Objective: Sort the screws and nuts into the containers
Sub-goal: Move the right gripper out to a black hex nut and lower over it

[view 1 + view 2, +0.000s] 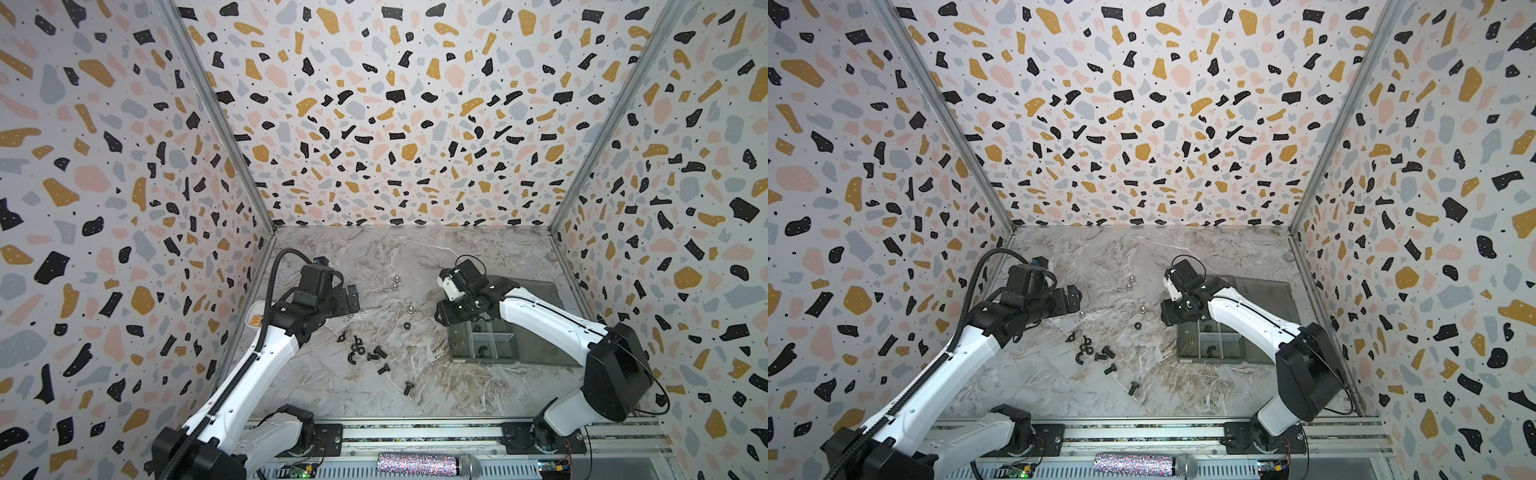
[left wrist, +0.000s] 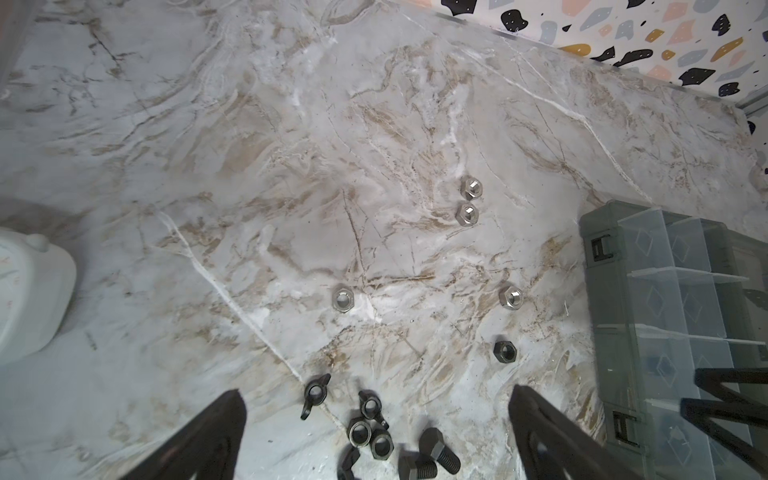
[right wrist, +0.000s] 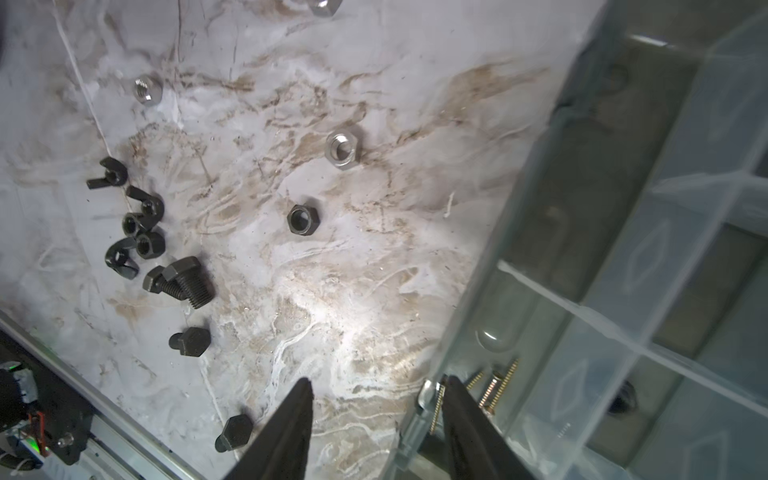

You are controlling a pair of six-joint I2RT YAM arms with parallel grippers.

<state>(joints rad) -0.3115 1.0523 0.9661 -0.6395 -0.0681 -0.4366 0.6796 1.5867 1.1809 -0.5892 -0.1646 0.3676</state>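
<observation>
Four short black hex-headed bolts lie on their sides on the grey veined marble tabletop, near its centre. The leftmost two lie touching at an angle, heads toward a cluster of black wing nuts and hex nuts just to their left, shanks pointing away from it. A lone black hex nut and four shiny silver hex nuts lie farther back. The smoky-grey translucent plastic organiser box sits at the right. Its near-left compartment holds thin brass-coloured screws, long axes roughly parallel, partly hidden behind a finger of the right gripper. That gripper hangs over the box's left edge, jaws partway spread, nothing between them. The left gripper hovers on the far side of the cluster, jaws spread wide, empty. The right arm covers the box's far compartments in both top views. A dark piece in another compartment is blurred behind the dividers. A white rounded object at the left is cut off by the frame edge.
</observation>
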